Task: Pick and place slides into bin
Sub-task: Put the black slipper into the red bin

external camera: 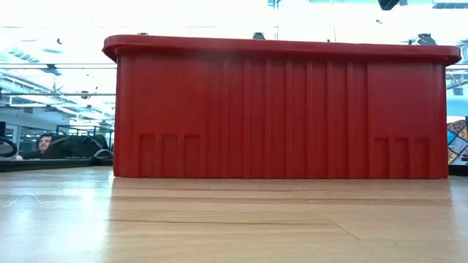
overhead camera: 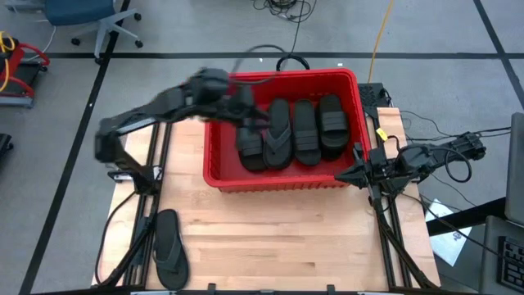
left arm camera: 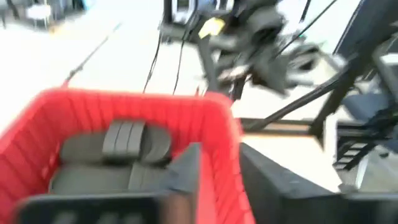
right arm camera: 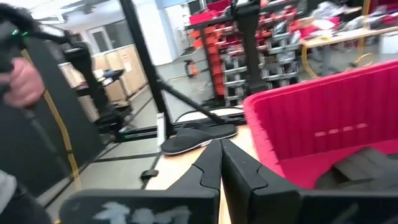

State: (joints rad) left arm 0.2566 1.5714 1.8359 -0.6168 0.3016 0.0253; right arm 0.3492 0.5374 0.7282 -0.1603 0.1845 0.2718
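Overhead and supporting views of the table. At far left on the table (overhead camera: 270,246) we are seeing one flip-flop (overhead camera: 169,248) lying alone on the wood near the front left corner, well apart from the bin (overhead camera: 214,168).

Moving right, we are viewing the left arm reaching from the table's left edge over the bin's left rim, with the left gripper (overhead camera: 246,111) hanging above the leftmost sandal inside. The frames are blurred there, but its jaws are partly open and not touching anything, though we cannot tell whether they are moving.

Inside the bin we are counting four slides abreast: a slide (overhead camera: 250,147) partly under the gripper, a thong flip-flop (overhead camera: 277,135), then two ribbed-strap slides (overhead camera: 306,131) and (overhead camera: 331,123). In the left wrist view we are looking down on a ribbed strap (left arm camera: 124,137) within the red wall (left arm camera: 130,106). In the low view we are seeing only the bin's slotted front wall (external camera: 278,109) standing on the wood, with a person showing in the room behind at left.

At right, we are seeing the right arm waiting beside the bin's right front corner, the right gripper (overhead camera: 360,170) just outside the rim. In its wrist view the fingers (right arm camera: 208,165) are meeting at the tips, jaws pressed together on nothing, with the lone flip-flop (right arm camera: 196,138) beyond them and a person's hand (right arm camera: 22,81) showing at the edge.
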